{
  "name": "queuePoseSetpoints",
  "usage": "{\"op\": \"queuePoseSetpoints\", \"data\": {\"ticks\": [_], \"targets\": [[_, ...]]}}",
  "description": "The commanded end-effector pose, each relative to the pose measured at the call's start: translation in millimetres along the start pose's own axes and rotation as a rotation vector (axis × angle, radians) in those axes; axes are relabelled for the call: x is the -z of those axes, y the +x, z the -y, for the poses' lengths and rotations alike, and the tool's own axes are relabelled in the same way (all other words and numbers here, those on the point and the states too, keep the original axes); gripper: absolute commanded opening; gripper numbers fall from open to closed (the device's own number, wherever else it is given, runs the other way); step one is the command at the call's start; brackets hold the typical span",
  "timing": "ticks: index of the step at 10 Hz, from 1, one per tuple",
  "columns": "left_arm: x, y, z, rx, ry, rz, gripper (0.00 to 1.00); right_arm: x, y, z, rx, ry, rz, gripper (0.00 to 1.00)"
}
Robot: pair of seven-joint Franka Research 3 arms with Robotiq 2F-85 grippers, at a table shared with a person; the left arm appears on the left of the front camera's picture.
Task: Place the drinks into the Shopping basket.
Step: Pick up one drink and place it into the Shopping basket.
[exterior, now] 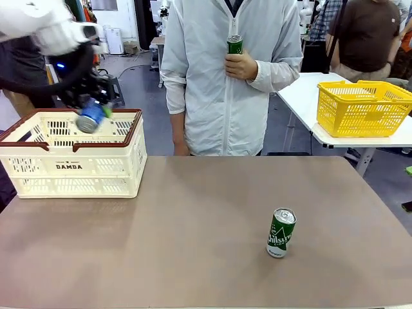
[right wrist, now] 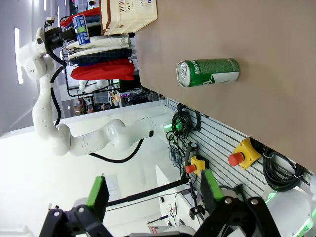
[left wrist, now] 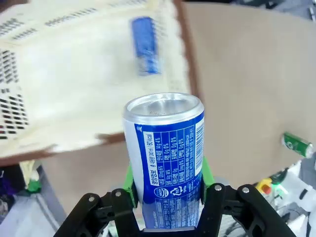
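My left gripper (exterior: 95,111) is shut on a blue-and-white drink can (exterior: 90,119), tilted and held over the open top of the cream Shopping basket (exterior: 71,168) at the table's left. From the left wrist, the held can (left wrist: 165,158) sits between the green pads (left wrist: 205,173), and a second blue can (left wrist: 146,45) lies on the basket floor (left wrist: 74,89). A green can (exterior: 280,232) stands on the table at right centre; it also appears as the green can (right wrist: 208,72) ahead of my right gripper (right wrist: 154,190), which is open and empty. The person holds another green can (exterior: 235,44) at chest height.
The person stands at the table's far edge behind the middle. A bright yellow mesh basket (exterior: 362,108) sits on a separate white table at the back right. Brown tabletop (exterior: 193,219) spreads between the cream basket and the standing green can.
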State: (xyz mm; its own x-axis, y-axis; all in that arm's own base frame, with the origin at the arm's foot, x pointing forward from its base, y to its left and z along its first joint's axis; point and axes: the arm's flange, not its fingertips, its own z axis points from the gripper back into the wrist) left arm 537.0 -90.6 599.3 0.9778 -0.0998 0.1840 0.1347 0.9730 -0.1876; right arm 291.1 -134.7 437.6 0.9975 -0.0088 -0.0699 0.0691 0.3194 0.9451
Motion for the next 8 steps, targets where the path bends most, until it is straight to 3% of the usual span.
{"op": "queuePoseSetpoints", "data": {"ticks": [1, 4, 6, 8], "targets": [[5, 27, -38, -0.032, -0.026, 0.016, 0.00, -2, 0, -5, 0.007, -0.003, -0.003, 1.00], [37, 64, -107, -0.152, 0.024, 0.044, 0.00, -2, 0, -5, 0.007, -0.003, -0.003, 1.00], [76, 76, -123, -0.201, 0.130, 0.041, 0.00, -2, 0, -5, 0.007, -0.003, -0.003, 1.00], [125, 90, -135, -0.214, 0.144, 0.027, 0.00, -2, 0, -5, 0.007, -0.003, -0.003, 1.00]]}}
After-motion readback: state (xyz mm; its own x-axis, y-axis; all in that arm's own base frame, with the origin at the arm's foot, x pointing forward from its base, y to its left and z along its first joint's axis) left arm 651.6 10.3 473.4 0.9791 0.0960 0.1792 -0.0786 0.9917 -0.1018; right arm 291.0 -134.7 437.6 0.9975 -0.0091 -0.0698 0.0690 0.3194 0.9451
